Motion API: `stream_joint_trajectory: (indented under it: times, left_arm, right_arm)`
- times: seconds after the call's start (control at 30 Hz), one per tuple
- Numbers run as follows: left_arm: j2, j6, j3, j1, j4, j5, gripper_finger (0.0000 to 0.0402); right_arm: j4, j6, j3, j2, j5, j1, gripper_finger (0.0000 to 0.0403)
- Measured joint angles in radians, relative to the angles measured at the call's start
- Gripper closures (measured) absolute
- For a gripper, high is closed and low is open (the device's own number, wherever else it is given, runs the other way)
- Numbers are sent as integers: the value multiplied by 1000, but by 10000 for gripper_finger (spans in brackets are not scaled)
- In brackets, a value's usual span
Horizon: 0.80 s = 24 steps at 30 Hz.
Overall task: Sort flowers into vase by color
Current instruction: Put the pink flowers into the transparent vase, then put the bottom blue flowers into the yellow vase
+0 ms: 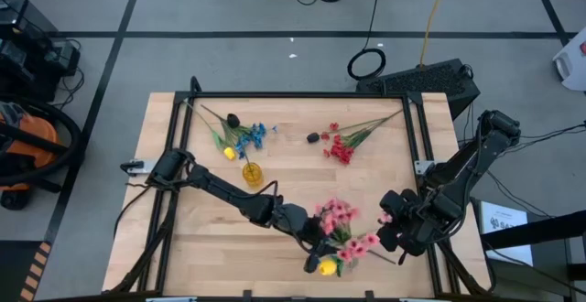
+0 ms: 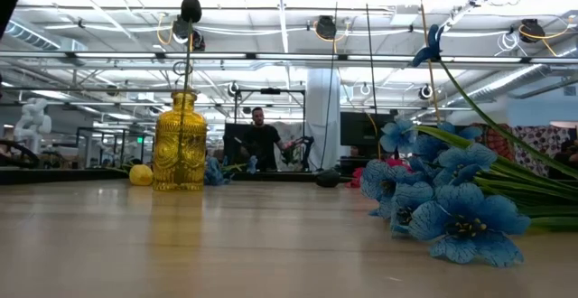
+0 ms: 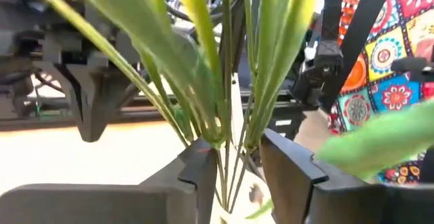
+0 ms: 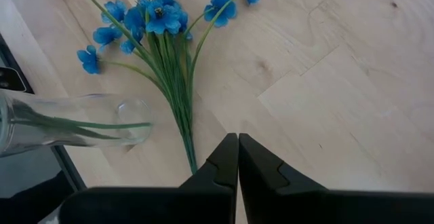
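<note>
Two tools sit at the counter's point(image 1: 183, 247) near edge. The left tool point(image 3: 234, 163) is high over the near middle, its fingers point(image 3: 288, 166) standing apart. The green stems point(image 3: 227, 115) of the pink flowers point(image 1: 341, 221) run through the gap between them, and no pinch on the stems is visible. A yellow bud point(image 1: 327, 266) lies just beside that tool, nearest the edge. The right tool point(image 4: 237, 142) is near the same spray, on its right side, with fingers pressed fully together and holding nothing.

Farther in, left of centre, a yellow glass vase point(image 2: 181, 144) stands upright. A thin stem topped by a dark bud point(image 2: 190, 9) rises from its neck.

Beyond the vase, the blue flowers point(image 1: 256, 135) lie flat on the wood. A second yellow bud point(image 1: 229, 153) lies beside them.

On the far right half, well apart from the blue spray, lie the red flowers point(image 1: 341, 148). A loose dark bud point(image 1: 313, 137) lies just beside them.
</note>
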<state>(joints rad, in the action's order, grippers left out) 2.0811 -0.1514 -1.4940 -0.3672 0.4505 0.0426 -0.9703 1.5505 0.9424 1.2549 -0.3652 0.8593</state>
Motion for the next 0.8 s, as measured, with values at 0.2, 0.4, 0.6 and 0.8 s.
stream_joint_trajectory:
  times: [0.2, 0.4, 0.6, 0.8]
  left_arm:
    - [-1, -1, 0, 0, -49, 20, 272]
    - [-3, -1, 0, 0, -83, 63, 272]
    - [-62, 0, 1, 10, -274, 61, 272]
    - [-140, 18, 0, 26, -448, 54, 272]
  right_arm:
    - [-1, 0, 0, 0, 0, 0, 399]
    - [-2, 16, 0, 0, 0, 0, 399]
    - [-3, 35, 0, 0, -3, 0, 399]
    - [-3, 65, 0, 0, -56, -3, 399]
